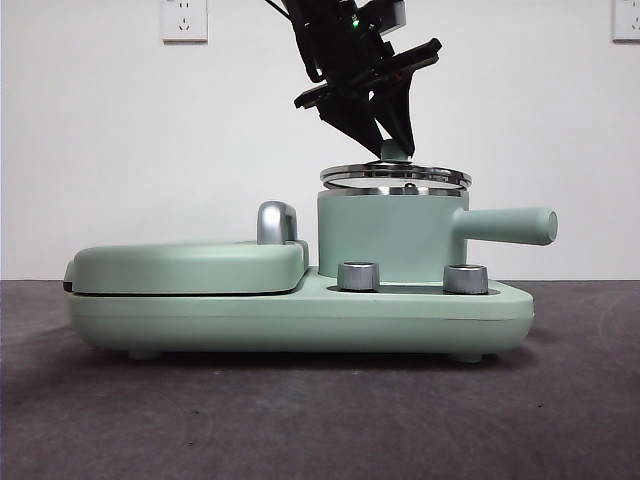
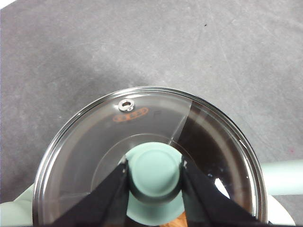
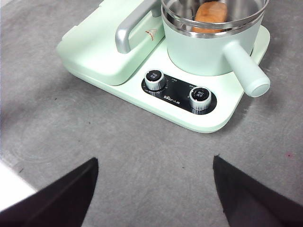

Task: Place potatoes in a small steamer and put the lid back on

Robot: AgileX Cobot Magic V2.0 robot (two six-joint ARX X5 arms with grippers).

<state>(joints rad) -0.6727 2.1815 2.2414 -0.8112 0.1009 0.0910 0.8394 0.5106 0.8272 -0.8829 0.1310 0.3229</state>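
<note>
My left gripper point(image 1: 393, 148) point(image 2: 155, 176) is shut on the mint-green knob point(image 2: 155, 169) of the clear glass lid point(image 1: 345, 174) point(image 2: 90, 142). It holds the lid slightly tilted, just over the steel rim of the small mint-green steamer point(image 1: 385, 235) point(image 3: 203, 52). The steamer's stubby handle point(image 1: 510, 225) point(image 3: 246, 71) points right in the front view. The orange-brown potato point(image 3: 210, 10) lies inside the steamer, and a sliver of it shows through the glass in the left wrist view point(image 2: 173, 221). My right gripper point(image 3: 156, 189) is open and empty above the grey table, in front of the appliance.
The steamer stands on a mint-green base point(image 1: 300, 315) with two silver dials point(image 1: 359, 276) point(image 1: 465, 279). A flat green griddle cover point(image 1: 190, 265) with a chrome handle point(image 1: 277, 222) lies to its left. Grey table point(image 1: 320, 420) all round; white wall behind.
</note>
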